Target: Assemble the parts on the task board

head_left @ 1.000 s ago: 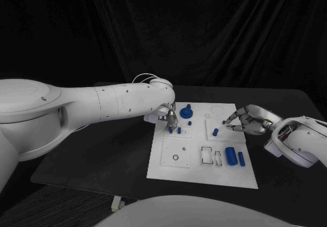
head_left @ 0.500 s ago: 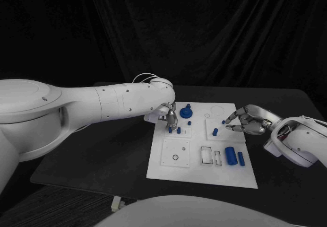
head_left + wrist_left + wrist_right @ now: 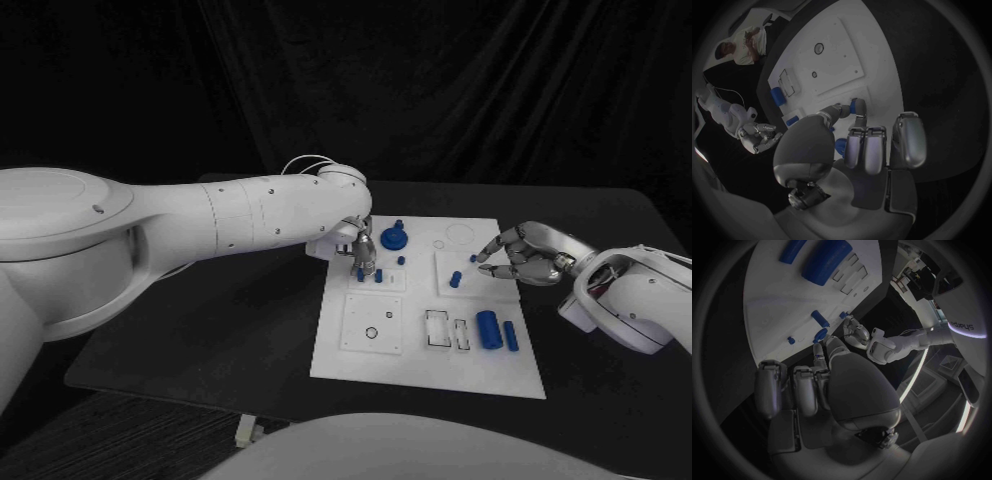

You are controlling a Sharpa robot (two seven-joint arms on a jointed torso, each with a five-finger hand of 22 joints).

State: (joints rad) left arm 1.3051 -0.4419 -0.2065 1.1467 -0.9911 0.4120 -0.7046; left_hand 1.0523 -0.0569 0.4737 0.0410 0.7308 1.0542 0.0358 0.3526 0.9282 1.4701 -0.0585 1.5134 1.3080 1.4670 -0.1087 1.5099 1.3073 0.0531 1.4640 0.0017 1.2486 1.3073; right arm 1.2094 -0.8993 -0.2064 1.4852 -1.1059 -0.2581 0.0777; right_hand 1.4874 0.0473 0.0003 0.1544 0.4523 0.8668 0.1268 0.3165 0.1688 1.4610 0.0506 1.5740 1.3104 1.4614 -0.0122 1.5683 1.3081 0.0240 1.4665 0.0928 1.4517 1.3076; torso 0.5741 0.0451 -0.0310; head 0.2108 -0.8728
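From my station, the left hand reaches down over the task board's upper-left corner, fingertips pinching a small blue peg above the board surface; the fingers hide most of it in the head view. Just beside it stand another short peg and a blue knobbed piece. Further right, a peg stands mid-board, and two blue cylinders lie near the right edge. The right hand hovers at the board's right edge, fingers curled; I cannot tell whether it grips anything.
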